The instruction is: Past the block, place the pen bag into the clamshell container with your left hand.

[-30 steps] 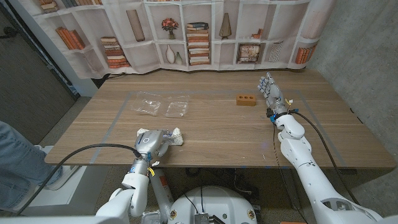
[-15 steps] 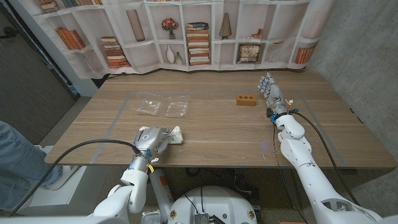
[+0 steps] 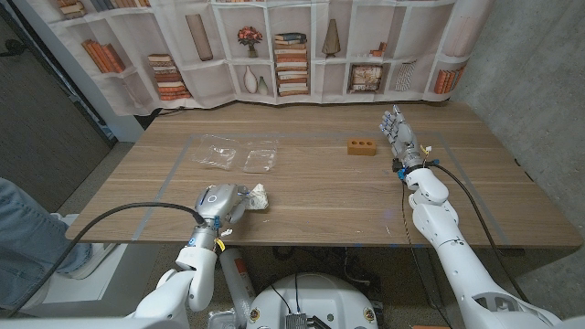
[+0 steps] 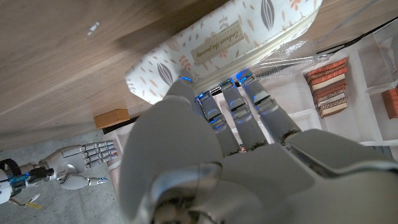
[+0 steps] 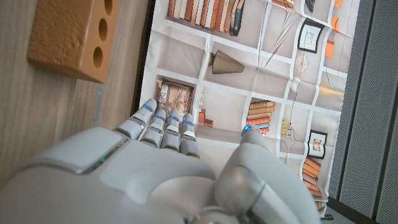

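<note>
The left hand (image 3: 222, 202) is curled around the pen bag (image 3: 257, 197), whose end sticks out past the fingertips. The right hand (image 3: 399, 137) stands upright, fingers straight and together, holding nothing.

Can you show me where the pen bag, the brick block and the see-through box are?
pen bag (image 3: 257, 198), head view, on its white end sticking out past the left robot hand.
block (image 3: 360, 146), head view, on its top face.
clamshell container (image 3: 260, 160), head view, on its clear right half.
</note>
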Robot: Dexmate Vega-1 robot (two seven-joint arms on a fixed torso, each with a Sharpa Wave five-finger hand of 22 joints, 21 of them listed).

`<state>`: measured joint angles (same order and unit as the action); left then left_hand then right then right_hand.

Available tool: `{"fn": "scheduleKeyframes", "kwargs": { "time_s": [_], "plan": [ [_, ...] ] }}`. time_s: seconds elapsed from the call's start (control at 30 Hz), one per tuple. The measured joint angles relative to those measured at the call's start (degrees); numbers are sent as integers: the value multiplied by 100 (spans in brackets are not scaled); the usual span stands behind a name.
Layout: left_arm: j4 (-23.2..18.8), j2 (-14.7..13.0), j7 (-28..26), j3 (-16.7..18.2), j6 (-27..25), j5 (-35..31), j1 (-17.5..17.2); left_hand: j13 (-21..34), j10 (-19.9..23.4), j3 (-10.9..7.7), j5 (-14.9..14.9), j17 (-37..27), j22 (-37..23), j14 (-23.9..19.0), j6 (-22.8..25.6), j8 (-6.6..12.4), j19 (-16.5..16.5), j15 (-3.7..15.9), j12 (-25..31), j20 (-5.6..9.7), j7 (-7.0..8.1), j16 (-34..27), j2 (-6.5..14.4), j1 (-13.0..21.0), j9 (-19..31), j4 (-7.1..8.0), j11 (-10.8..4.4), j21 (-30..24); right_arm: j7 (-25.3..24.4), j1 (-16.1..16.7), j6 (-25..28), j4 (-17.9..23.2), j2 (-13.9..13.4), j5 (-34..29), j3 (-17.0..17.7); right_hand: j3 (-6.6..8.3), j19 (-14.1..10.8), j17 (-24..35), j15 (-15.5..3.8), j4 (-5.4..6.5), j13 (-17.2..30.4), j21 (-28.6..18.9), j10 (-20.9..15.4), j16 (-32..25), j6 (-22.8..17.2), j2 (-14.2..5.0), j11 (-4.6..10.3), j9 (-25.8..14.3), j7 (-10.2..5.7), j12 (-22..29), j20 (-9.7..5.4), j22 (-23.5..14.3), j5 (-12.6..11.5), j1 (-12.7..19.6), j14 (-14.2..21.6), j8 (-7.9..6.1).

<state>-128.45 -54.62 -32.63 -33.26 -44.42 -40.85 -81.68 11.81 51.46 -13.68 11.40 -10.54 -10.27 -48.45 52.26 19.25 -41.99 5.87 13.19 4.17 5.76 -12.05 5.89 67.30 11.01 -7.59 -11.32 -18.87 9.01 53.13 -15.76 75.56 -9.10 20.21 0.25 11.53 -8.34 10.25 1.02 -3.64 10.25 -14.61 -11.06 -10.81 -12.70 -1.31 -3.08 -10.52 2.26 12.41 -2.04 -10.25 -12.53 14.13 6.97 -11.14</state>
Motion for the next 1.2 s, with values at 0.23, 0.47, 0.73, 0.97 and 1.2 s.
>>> {"fn": "scheduleKeyframes", "kwargs": {
  "time_s": [0.23, 0.47, 0.73, 0.97, 1.2],
  "plan": [
    [-23, 15, -35, 42, 41, 46, -21, -10, 92, 0, -14, 0, 1, -97, 88, 5, -47, 44, 0, 14, 9, 0, -23, 37, 10, 0, 6, -6, 0, 3, -17, 0, 1, 17, 14, 0, 0, 0, 0, 0, 0, 22, 0, 0, 0, 0, 0, 0, 0, 0, 0, 0, 0, 0, 0, 0],
    [-62, 15, -23, 68, 37, 51, -20, -9, 91, -24, -48, 1, 0, -106, 88, 5, -46, 35, -28, 14, 9, 0, -23, 37, 10, 24, 7, -9, 7, 5, -41, -12, 3, 28, 25, 0, 0, 0, -8, 0, 0, 22, 0, 0, 0, 0, 0, 0, 0, 0, 0, 0, 0, 0, 15, 0],
    [-132, -10, 51, 84, -7, 28, 1, -9, 91, -24, -48, 2, 1, -105, 87, 4, -46, 35, -74, 13, 9, 44, -24, 36, 10, 24, 7, 26, 16, 5, -52, -29, 6, 41, 47, 0, 0, 0, 11, 0, 0, 44, 0, 0, 0, 0, 0, 0, 0, 0, 0, 0, 0, 0, 33, 0],
    [-183, -19, 98, 90, -49, -14, 20, 7, 91, -24, -48, -1, 1, -105, 87, -24, -23, 35, -112, 34, 9, 88, -24, 36, 9, 24, 7, 26, 32, 3, -61, -46, 6, 52, 58, 0, 0, 0, 11, 0, 0, 44, 0, 0, 0, 0, 0, 0, 0, 0, 0, 0, 0, 0, 32, 0],
    [-229, -22, 161, 93, -112, -72, 39, 7, 153, -48, -48, 0, 1, -105, 109, -24, -46, 35, -112, 13, -14, 88, -23, 37, 9, 48, 7, 26, 54, -13, -84, -65, 6, 67, 75, 0, -21, 0, 11, 0, 0, 44, 0, 0, 0, 0, 0, 0, 0, 0, -21, 0, 0, 0, 32, 0]
  ]
}}
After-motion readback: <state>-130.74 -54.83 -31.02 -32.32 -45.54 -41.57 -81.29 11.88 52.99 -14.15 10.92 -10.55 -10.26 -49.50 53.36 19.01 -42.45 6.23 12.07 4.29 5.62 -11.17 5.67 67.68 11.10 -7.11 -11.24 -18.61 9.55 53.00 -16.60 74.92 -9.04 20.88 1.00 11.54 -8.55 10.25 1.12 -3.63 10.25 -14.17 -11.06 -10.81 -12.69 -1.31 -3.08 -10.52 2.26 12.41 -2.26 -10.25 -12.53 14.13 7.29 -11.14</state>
